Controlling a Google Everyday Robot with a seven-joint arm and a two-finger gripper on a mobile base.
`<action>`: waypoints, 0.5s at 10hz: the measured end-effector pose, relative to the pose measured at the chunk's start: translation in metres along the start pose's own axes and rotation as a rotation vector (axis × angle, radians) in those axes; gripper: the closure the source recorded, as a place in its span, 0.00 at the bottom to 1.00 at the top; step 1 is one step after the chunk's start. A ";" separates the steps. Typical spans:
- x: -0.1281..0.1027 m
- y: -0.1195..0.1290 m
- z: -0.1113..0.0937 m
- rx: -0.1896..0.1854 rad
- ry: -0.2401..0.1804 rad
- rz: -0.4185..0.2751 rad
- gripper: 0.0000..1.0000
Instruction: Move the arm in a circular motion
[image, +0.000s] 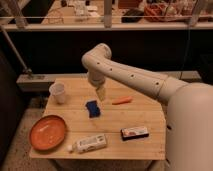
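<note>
The arm (127, 74) reaches over the table's (150, 147) back half, its gripper (101, 93) hanging just behind the blue object (92, 108) mid-table, whether spread or pressed I cannot tell; the circle looks under way, how much remains unclear

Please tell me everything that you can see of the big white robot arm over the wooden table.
The large white robot arm is made of thick rounded tubes, smooth like plastic, with small dark dots. It comes from the right, runs up and left to a bent joint, then turns down. Its gripper, a small tan tapered tip, hangs over the light wooden table, just behind the small blue object. It appears to touch nothing.
</note>
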 end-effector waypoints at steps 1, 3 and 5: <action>0.020 0.000 0.000 0.012 0.013 0.031 0.20; 0.067 0.007 -0.002 0.023 0.041 0.086 0.20; 0.123 0.020 -0.007 0.020 0.071 0.160 0.20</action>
